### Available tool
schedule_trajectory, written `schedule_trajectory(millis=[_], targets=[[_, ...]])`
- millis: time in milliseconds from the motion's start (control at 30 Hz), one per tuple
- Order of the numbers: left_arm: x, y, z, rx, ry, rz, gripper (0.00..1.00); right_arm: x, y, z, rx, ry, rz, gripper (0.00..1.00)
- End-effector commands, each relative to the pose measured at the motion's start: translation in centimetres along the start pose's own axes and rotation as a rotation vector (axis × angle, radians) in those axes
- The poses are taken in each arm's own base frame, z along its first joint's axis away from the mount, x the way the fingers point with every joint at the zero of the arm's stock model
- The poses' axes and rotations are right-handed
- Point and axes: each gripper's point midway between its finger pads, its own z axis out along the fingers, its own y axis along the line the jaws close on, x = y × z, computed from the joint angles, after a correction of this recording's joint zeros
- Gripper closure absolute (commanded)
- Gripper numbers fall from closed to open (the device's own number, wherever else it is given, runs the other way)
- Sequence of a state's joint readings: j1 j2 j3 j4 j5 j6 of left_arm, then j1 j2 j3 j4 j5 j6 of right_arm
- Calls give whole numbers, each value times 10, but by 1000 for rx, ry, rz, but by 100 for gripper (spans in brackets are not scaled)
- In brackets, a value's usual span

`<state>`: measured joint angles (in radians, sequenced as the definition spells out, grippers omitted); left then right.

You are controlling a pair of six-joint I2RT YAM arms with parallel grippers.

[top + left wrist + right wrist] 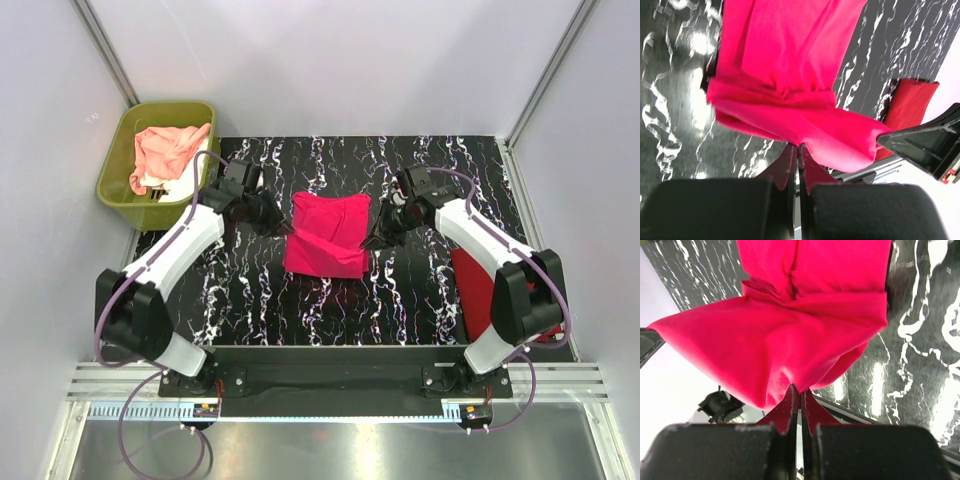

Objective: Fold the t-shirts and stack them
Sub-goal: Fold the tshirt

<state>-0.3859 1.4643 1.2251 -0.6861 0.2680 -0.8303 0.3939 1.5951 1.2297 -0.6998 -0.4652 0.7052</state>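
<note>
White panel walls close in a black table veined with white marbling. At its middle lies the hot pink t-shirt, partly folded. Its far part rests flat on the table, and its near corners are raised, one at each side.

The left end effector is at the shirt's left near corner. In the left wrist view its two fingers are pressed together on a tip of the pink cloth, which rises off the table towards them in a bunched fold. The right end effector is at the opposite corner. In the right wrist view its fingers are likewise pinched shut on the edge of the pink cloth, which fans out from them in a taut sheet with a crease across its middle. Both arms reach inward from their bases at the near edge, their white links angled towards the shirt.

The darker red t-shirt lies folded flat on the table's right side, well apart from the pink one and partly hidden under the right arm. It also shows as a red rectangle in the left wrist view.

An olive-green tub stands beyond the table's far left corner. The peach-pink t-shirt is crumpled inside it, with a bit of white cloth showing at its near edge.
</note>
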Motion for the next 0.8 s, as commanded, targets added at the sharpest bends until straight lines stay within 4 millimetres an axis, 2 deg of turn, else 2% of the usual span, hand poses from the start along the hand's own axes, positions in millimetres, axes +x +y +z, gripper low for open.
schedule_trajectory(millis=[0, 167, 300, 567, 767], targets=[[-21, -28, -1, 92, -5, 48, 100, -16, 17, -9, -59, 0, -30, 100], [-42, -30, 10, 88, -23, 47, 100, -44, 22, -5, -83, -1, -14, 100], [-58, -34, 13, 99, -40, 55, 100, -57, 29, -4, -102, 12, -19, 100], [-86, -48, 22, 145, -59, 85, 100, -94, 37, -1, -131, -12, -17, 100], [-110, -63, 33, 192, -79, 110, 100, -119, 30, 8, -133, -9, 10, 100]])
